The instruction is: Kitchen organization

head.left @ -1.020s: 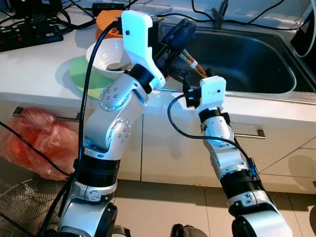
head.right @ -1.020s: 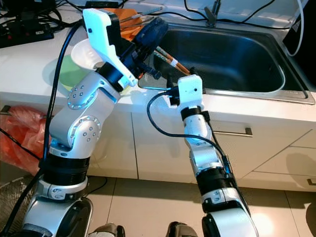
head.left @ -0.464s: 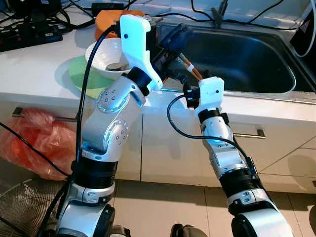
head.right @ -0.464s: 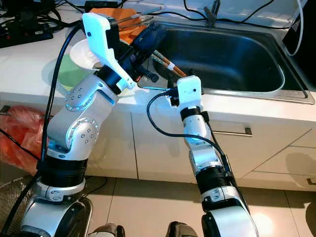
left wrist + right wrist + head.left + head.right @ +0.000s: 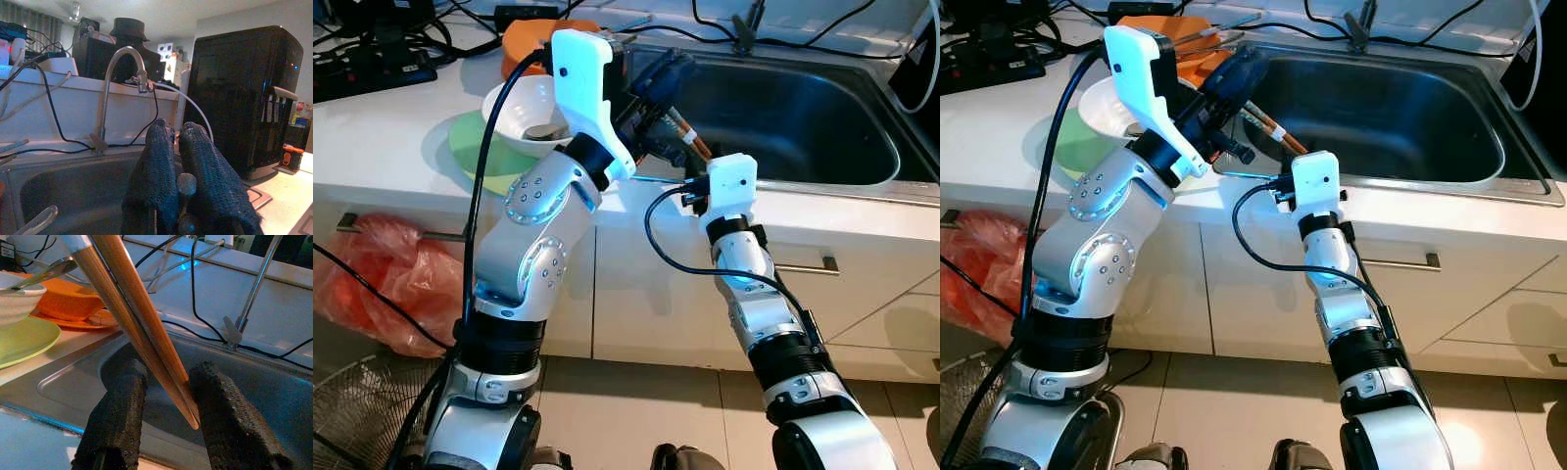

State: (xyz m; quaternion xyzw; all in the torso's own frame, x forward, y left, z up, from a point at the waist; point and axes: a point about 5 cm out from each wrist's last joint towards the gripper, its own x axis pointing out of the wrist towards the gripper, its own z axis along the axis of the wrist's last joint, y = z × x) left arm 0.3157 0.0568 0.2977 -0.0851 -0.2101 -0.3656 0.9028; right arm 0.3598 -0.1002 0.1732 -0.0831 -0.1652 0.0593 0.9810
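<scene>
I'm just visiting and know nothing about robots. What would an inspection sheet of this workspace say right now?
Surface: white countertop with a steel sink set into it.
Job's things: wooden chopsticks, held at the sink's near edge; white bowl on a green plate; orange dish behind.
Clutter: red plastic bag hanging from a drawer handle and a wire fan guard on the floor.
End effectors: left end effector shut on the chopsticks; right end effector open, one finger on either side of their tips.
Cables: black leads and a power strip on the counter.
Surroundings: faucet, cabinet drawers below.
</scene>
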